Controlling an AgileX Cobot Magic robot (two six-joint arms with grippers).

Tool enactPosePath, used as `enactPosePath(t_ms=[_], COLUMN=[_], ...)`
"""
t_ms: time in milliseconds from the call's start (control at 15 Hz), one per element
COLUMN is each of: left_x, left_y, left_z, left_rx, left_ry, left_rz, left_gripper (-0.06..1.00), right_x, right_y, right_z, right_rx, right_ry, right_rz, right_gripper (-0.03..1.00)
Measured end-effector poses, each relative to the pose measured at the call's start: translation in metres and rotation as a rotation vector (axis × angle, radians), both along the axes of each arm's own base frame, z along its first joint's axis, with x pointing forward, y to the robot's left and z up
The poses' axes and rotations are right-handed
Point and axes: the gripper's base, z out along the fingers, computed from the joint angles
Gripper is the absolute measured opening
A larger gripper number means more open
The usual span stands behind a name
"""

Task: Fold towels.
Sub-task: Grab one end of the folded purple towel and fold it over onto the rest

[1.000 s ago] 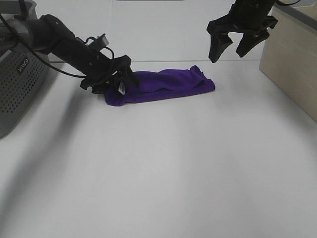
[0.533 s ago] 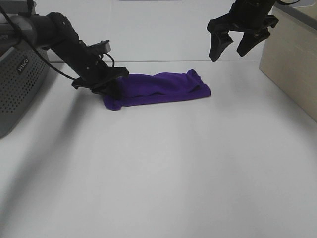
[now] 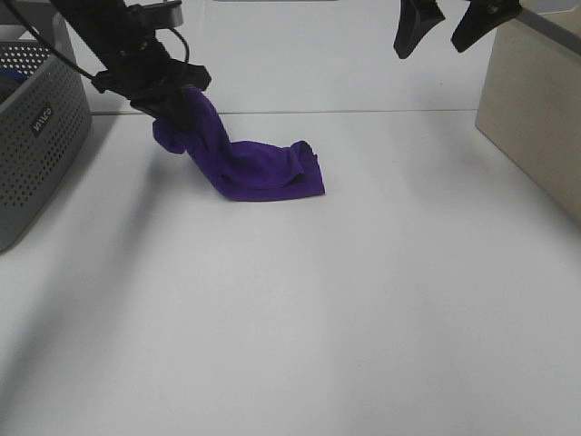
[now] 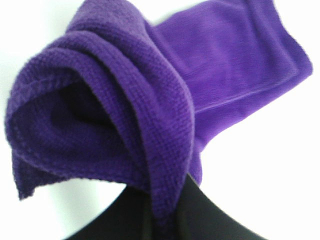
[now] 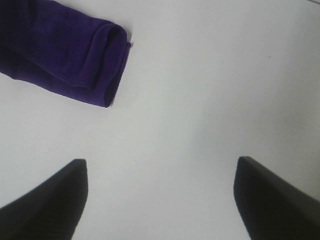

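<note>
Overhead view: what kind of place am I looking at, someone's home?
Likely a robotics test bench, not a home: a plain white table, a grey perforated basket at its edge, the left gripper holding up a purple towel, the right gripper open above.

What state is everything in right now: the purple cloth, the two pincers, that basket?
Deep purple microfibre towel: bunched, one end held up, the other lying on the white table.
Left pincer: shut on the towel's raised end.
Right pincer: open, empty, above the table.
Grey perforated plastic basket: upright; contents hard to see.
</note>
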Motion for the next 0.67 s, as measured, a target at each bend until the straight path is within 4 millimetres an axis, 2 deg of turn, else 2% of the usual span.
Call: enactPosePath(t_ms=[200,267,400,467,667], left_x=[-0.007,-0.008,-0.008,-0.007,-0.005], left_y=[-0.045,-0.052,-0.072,-0.089,-0.105], left_z=[0.000,-0.001,-0.009,-0.019,-0.032], left_rx=[-0.014,-0.022,-0.053,-0.077,-0.088], left_ry=[-0.067,-0.083,-0.115,-0.120,-0.105], left_rz=[-0.068,-0.073,-0.085,-0.094,-0.107], left_gripper=[0.02,0.02,0.02,0.02,0.02], right_x=[-0.008,-0.008,-0.012,-0.016,-0.017], right_y=[-0.002,-0.002,-0.003,-0.003,-0.003], right_z=[0.018,0.019,0.027,0.035,0.036], right_rx=[0.013,0.014,0.018,0.024,0.033], right_ry=[-0.037,-0.040,-0.055,-0.072,-0.073], right_rz=[-0.005,-0.005,-0.005,-0.005,-0.004], right_gripper=[0.79,0.79,0.79,0.79,0.79])
